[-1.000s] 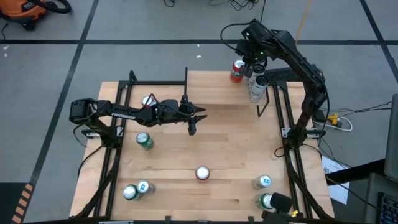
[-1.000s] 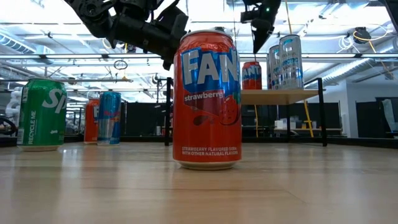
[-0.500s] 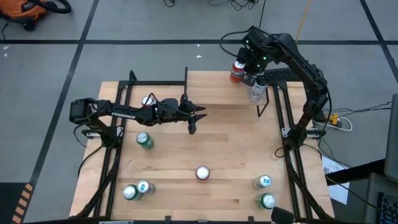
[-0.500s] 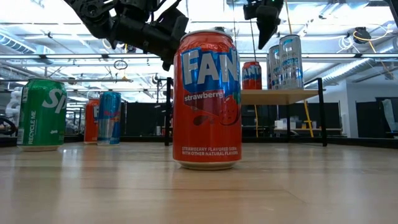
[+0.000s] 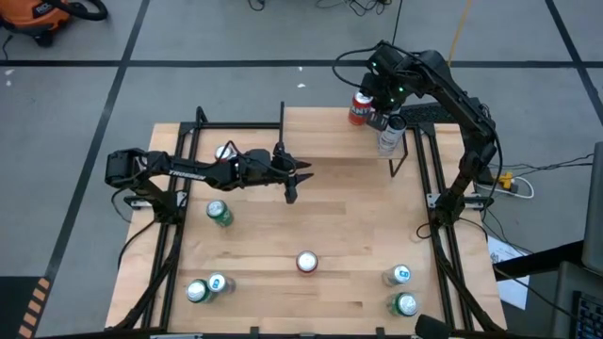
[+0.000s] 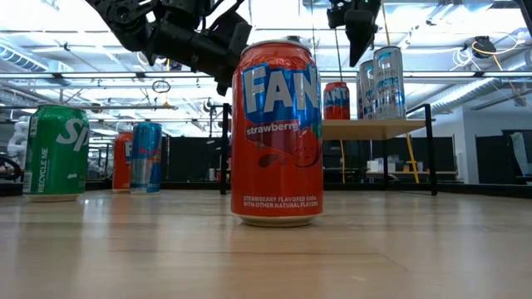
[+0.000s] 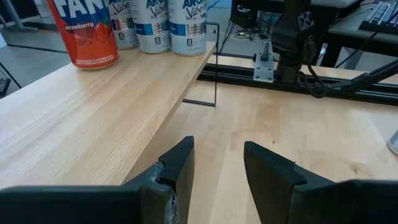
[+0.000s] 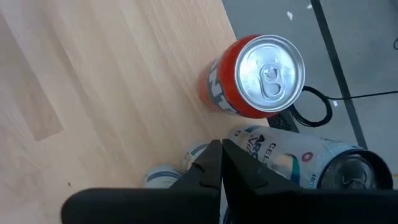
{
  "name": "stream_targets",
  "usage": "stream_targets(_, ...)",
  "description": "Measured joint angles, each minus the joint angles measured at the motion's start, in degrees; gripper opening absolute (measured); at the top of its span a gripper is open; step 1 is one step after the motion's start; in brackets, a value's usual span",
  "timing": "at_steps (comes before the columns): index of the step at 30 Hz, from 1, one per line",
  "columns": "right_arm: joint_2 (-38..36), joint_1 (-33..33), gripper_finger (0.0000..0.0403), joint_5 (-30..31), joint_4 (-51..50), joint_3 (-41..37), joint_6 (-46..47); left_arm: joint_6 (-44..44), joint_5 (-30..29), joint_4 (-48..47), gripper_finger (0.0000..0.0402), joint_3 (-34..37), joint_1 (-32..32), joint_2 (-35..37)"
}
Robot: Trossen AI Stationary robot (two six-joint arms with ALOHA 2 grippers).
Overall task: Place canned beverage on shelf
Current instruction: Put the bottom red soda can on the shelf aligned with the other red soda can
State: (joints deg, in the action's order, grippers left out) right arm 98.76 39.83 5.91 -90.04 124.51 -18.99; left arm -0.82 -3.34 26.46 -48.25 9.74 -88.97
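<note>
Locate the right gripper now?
In the high view the right gripper hangs shut and empty above the shelf's far right end, over the red can and the white cans beside it.

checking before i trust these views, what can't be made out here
- Left wrist view: the white cans and the red Fanta can on the shelf are cut off by the picture's top edge.
- Low view: the near Fanta can hides the table behind it.
- Right wrist view: the right gripper, shut, covers part of the white cans below it.
</note>
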Motion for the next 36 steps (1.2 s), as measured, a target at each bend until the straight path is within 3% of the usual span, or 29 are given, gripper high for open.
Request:
stream_targets(6,-3.0,-4.1,0.0,2.1,3.9,-0.3,4.0,0.0,0.0,-0.9,0.0138,0.0,0.0,0.1)
stream_targets(12,-12.9,-17.5,0.0,6.0,16.2,-6.2,9.5,1.5,-1.1,-11.8,0.0138,0.0,-0.5,4.9)
stream_targets(17,-20.9,-29.6,0.0,6.0,30.3,-22.6,14.6,2.1,-8.6,-19.3,0.0138,-0.1,-6.2,10.2)
stream_targets(25,-27.2,-42.7,0.0,6.2,58.5,-52.5,22.2,0.6,-20.6,-23.4,0.0138,-0.1,-20.3,10.6)
stream_targets(29,-27.2,-47.8,0.0,6.3,71.9,-61.8,22.9,-4.1,-27.9,-27.0,0.0138,0.0,-25.7,10.6)
stream_targets(33,-26.2,-52.6,0.0012,6.1,84.3,-68.8,21.7,-10.1,-28.7,-29.0,0.0138,0.0,-30.0,9.2)
stream_targets(36,-24.6,-55.5,0.0043,5.8,93.6,-73.2,19.9,-12.3,-28.7,-28.7,0.0138,0.0,-32.6,7.2)
